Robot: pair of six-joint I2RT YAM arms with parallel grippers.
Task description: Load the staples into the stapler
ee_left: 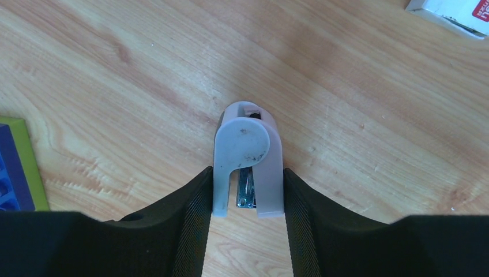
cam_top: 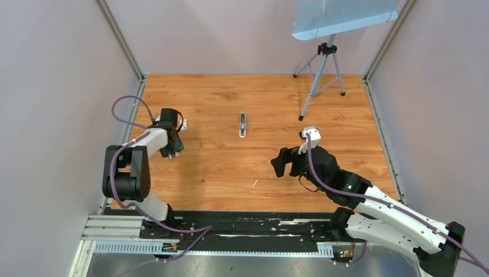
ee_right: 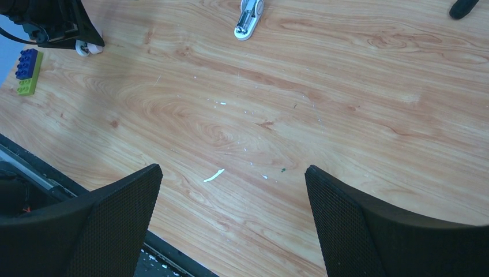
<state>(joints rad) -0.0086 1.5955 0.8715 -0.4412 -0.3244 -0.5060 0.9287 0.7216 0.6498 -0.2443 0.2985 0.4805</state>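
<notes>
Left gripper (ee_left: 247, 171) at the left of the desk (cam_top: 219, 167), pinching the stapler (ee_left: 242, 138) across its sides. The blue-grey half is against one finger and the whitish half against the other, with its rounded end pointing away from the wrist. Silvery metal shows between the halves; cannot tell if it is staples or channel. Stapler low over the desk, contact unclear. White box (ee_left: 455, 14) just beyond it, apart. Green-and-blue toy block (ee_left: 17, 167) close on the near-left side. Slim white-and-silvery piece (cam_top: 243, 124) lies alone mid-desk, toward the far side, well apart from both arms. Right gripper (ee_right: 232, 171) spread wide above bare wood, right of centre, with a white scrap (ee_right: 214, 175) below it. Tripod (cam_top: 323, 75) stands at the far right. Loose staples not made out in any view.
</notes>
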